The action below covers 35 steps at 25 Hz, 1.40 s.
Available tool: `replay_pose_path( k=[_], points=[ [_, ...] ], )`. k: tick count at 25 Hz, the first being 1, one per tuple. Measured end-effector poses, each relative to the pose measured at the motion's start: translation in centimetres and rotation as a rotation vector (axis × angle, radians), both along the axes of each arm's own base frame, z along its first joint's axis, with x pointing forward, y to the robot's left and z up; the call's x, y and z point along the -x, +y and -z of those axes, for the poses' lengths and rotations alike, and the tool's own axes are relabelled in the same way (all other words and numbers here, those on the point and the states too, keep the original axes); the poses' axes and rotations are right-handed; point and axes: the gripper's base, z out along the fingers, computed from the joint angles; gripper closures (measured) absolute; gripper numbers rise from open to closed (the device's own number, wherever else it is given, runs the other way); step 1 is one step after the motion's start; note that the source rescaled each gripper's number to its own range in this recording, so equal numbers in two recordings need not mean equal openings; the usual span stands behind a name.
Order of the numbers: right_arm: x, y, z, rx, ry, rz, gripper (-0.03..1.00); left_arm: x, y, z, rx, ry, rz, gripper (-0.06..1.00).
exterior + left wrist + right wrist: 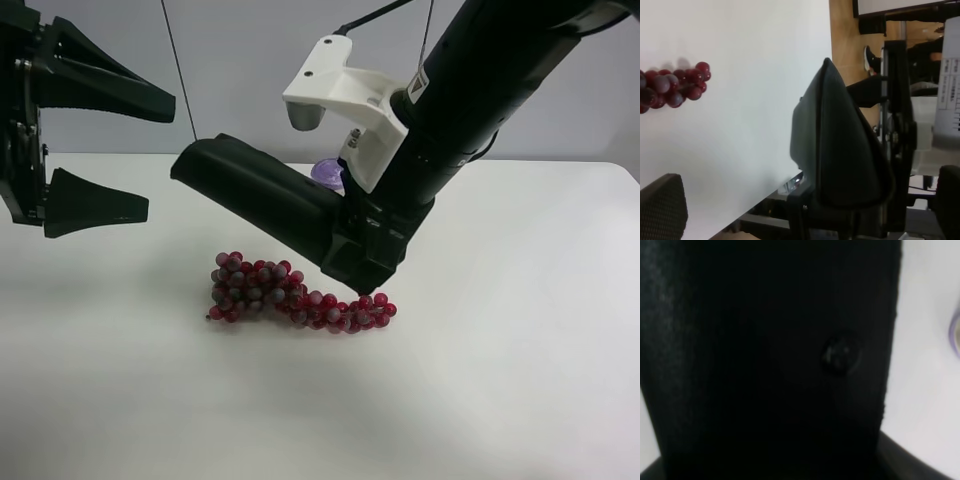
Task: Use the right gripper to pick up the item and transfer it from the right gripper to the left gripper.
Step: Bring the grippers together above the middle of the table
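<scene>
Right hand [362,262]: pinched one end of the pouch [255,190] and held it clear above the worktop [500,350] and grape bunch [290,295].
Pouch: was in the air, free end pointed toward the left hand [150,155], apparently for handover.
Left hand: was spread wide and empty, near that end and seemingly not touching it.

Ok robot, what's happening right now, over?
Right gripper shut on the item, in the air. Left gripper open, facing it, apart. Grape bunch underneath, not blocking.
</scene>
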Motion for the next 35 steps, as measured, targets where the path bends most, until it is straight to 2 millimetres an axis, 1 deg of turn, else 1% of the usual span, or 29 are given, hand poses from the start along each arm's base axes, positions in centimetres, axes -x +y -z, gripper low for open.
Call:
replay_pose_path(
  k=[7, 12, 18, 20, 21, 22, 23, 25, 27, 34, 35],
  points=[
    [-0.1, 0.2, -0.1, -0.027, -0.011, 0.004, 0.96, 0.2, -2.5, 0.2, 0.001, -0.005, 0.065, -0.06],
    [0.0, 0.4, -0.1, -0.041, -0.004, -0.005, 0.96, -0.5, -4.5, 1.0, 0.049, 0.017, 0.071, -0.06],
    [0.0, 0.3, -0.1, -0.041, -0.004, -0.005, 0.96, -1.4, -6.2, 1.8, 0.12, 0.025, 0.074, -0.04],
    [0.0, 0.3, -0.1, -0.041, -0.004, -0.005, 0.96, -1.5, -6.3, 2.1, 0.121, 0.033, 0.076, 0.03],
    [0.0, 0.3, -0.1, -0.041, -0.004, -0.006, 0.96, -1.6, -6.3, 2.2, 0.119, 0.036, 0.075, 0.09],
    [0.0, 0.3, -0.1, -0.041, -0.004, -0.006, 0.96, -1.6, -6.3, 2.2, 0.117, 0.035, 0.072, 0.18],
    [0.0, 0.3, -0.1, -0.04, -0.005, -0.008, 0.96, -1.6, -6.3, 2.2, 0.116, 0.034, 0.069, 0.29],
    [0.0, 0.4, -0.1, -0.041, -0.005, -0.008, 0.96, -1.6, -6.3, 2.3, 0.112, 0.03, 0.071, 0.58],
    [-0.1, 0.3, -0.1, -0.037, -0.01, -0.01, 0.97, -1.7, -6.3, 2.4, 0.102, 0.028, 0.067, 0.94],
    [-0.1, 0.3, -0.1, -0.035, -0.014, -0.01, 0.97, -1.7, -6.3, 2.4, 0.098, 0.029, 0.065, 0.94],
    [-0.1, 0.3, -0.1, -0.035, -0.014, -0.01, 0.95, -1.8, -6.3, 2.4, 0.099, 0.029, 0.064, 0.94]
  ],
)
